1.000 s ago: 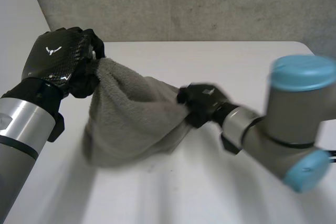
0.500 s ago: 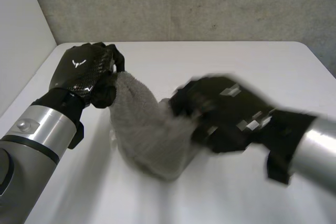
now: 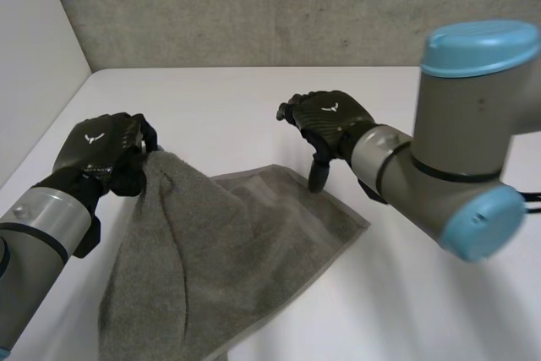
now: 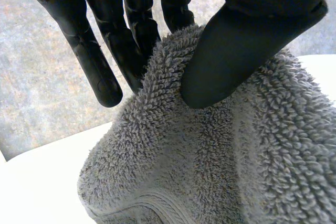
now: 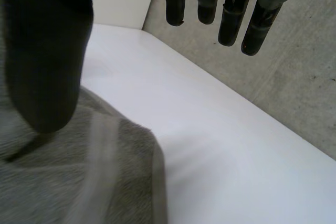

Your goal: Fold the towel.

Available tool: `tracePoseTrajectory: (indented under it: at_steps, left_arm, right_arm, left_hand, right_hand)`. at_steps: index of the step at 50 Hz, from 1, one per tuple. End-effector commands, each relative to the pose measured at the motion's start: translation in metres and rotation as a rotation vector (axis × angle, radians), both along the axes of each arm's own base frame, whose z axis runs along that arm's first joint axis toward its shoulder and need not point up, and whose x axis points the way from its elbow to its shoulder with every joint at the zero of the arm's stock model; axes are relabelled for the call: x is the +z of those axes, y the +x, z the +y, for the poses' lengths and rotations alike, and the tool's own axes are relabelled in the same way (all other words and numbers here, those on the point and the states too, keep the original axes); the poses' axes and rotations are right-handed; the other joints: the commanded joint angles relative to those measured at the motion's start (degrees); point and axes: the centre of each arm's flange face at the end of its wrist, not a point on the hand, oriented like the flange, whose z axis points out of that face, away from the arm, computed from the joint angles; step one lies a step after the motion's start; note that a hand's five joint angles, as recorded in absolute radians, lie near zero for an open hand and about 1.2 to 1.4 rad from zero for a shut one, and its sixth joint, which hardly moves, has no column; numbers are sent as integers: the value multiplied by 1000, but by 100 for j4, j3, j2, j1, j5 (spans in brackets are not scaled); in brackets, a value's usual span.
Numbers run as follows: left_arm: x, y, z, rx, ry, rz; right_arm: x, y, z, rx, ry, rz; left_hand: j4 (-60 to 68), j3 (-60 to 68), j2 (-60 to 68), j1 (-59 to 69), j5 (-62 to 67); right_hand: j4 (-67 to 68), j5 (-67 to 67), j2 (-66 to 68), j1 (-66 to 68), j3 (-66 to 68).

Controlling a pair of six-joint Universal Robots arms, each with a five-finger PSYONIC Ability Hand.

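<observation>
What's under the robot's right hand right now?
The thumb of the black right hand hangs over a hemmed corner of the grey terry towel; its straight fingers are over the bare white table. The table beneath the towel is covered.

towel (image 3: 220, 268): near end cut off, head view | left arm (image 3: 34, 234): cut off past forearm

- towel (image 3: 245, 251): terry cloth, looped rough pile, flat woven hem band
- left robot hand (image 3: 97, 151), right robot hand (image 3: 331, 120): carbon-weave backs, glossy
- surface (image 3: 211, 99): smooth, matt
- wall (image 3: 296, 6): rough concrete
</observation>
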Motion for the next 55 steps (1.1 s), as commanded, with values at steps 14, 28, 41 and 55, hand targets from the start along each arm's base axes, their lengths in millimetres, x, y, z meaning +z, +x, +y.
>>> tracePoseTrajectory:
  at_steps: [14,28,41,55]
  left_arm:
    - [15,5,15,1,-57,15]
    - [61,-5,-24,9,-278,80]
    - [176,-21,-84,103,-705,265]
    - [-5,-53,-59,-10,-207,69]
  right_arm:
    - [-117,83,-13,378,291,-30]
    - [-17,89,-47,221,-51,-183]
    - [179,3,-71,-59,-614,-336]
    - [-64,-19,-10,258,36,398]
  left_hand:
    - [1023,1035,1032,1243,1188]
    - [1023,1035,1032,1243,1188]
    - [1023,1035,1032,1243,1188]
    - [1023,1035,1032,1243,1188]
  right_hand:
    - [902,1052,1002,1040,1003]
    - [6504,6654,6604,6642,6605]
    - [6504,6654,6604,6642,6605]
    - [6504,6654,6604,6642,6605]
